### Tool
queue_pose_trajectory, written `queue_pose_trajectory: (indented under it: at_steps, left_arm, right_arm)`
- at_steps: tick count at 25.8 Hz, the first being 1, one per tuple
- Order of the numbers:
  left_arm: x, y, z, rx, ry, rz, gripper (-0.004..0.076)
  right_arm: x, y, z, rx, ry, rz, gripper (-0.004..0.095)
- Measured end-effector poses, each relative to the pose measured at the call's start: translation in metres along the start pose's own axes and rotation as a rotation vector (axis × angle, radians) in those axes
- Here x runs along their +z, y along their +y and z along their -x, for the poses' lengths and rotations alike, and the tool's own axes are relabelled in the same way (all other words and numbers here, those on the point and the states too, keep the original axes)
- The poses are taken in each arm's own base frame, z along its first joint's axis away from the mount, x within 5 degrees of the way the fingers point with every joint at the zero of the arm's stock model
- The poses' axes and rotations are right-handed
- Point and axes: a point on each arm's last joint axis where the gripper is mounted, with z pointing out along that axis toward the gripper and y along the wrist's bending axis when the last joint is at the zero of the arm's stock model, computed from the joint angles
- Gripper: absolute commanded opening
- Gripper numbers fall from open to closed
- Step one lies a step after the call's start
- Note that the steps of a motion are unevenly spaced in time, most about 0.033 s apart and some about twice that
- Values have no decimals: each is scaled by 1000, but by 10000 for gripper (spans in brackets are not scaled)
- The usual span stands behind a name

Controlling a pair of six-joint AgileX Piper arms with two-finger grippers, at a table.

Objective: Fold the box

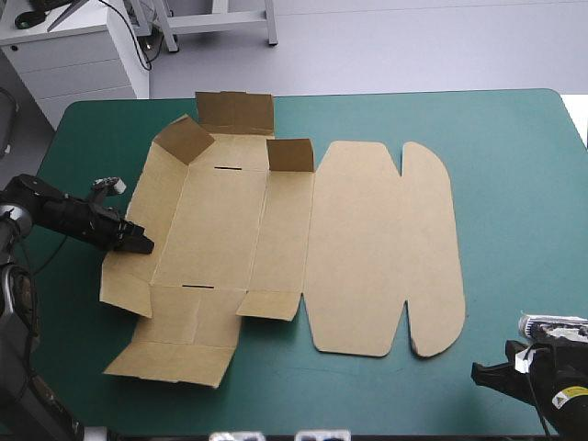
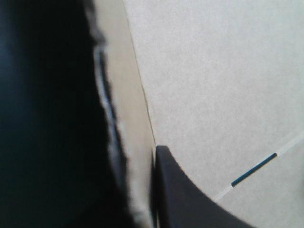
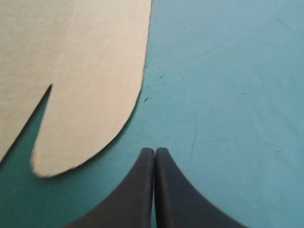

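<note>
The box (image 1: 276, 248), a cut sheet of brown board, lay mostly flat across the middle of the teal-green covered surface (image 1: 514, 165). Its long rounded lid panel (image 1: 432, 248) pointed right, and three short flaps (image 1: 236, 112) were tipped up at its far left corner. The left hand (image 1: 141, 243) sat low at the sheet's left edge, closed on the left wall panel with the board's raw edge pinched between its black fingers (image 2: 185, 199). That grip looked placed to swing the wall upright, probably the step in hand. The right hand (image 3: 155, 151) was closed and empty, its fingertips meeting in a point over bare cover at the near right corner, just beside the lid's rounded edge (parked clear of the work, I would judge, while the left side was handled). In the left wrist view one finger was only a dark blur along one side, so how deep the bite went was hard to tell. A narrow slot (image 2: 254, 168) in the board showed ahead of that hand. From above, most of the right arm was cut off at the right edge.
</note>
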Motion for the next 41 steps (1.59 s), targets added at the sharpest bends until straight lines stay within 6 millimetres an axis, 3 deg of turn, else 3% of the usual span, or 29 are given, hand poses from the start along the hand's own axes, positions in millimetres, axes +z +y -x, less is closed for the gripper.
queue_pose_trajectory:
  at_steps: [5,11,13,14,15,16,23,28,32,37,41]
  left_arm:
    - [-25,-17,18,187,54,195,-8]
    - [-49,-76,51,438,42,326,-8]
    - [-54,-102,60,529,33,363,-8]
    - [-59,-129,67,626,16,407,-8]
    - [-61,-141,70,666,5,425,-8]
    - [-65,-170,75,769,-32,473,-8]
    - [-69,-265,73,1153,-151,663,-8]
    - [-52,-338,57,1418,-215,704,-8]
    - [-39,-371,43,1527,-238,647,-8]
    - [-15,-383,36,1576,-278,700,-8]
    - [14,-386,24,1575,-309,810,-8]
  right_arm:
    - [0,0,0,0,0,0,-14]
    - [0,0,0,0,0,0,-14]
    - [0,0,0,0,0,0,-14]
    - [0,0,0,0,0,0,-14]
    - [0,0,0,0,0,0,-14]
    - [0,0,0,0,0,0,-14]
    - [0,0,0,0,0,0,-14]
    - [0,0,0,0,0,0,-14]
    - [0,0,0,0,0,0,-14]
    - [-2,0,1,-1,-1,0,-14]
    - [-14,2,13,-15,-22,2,-14]
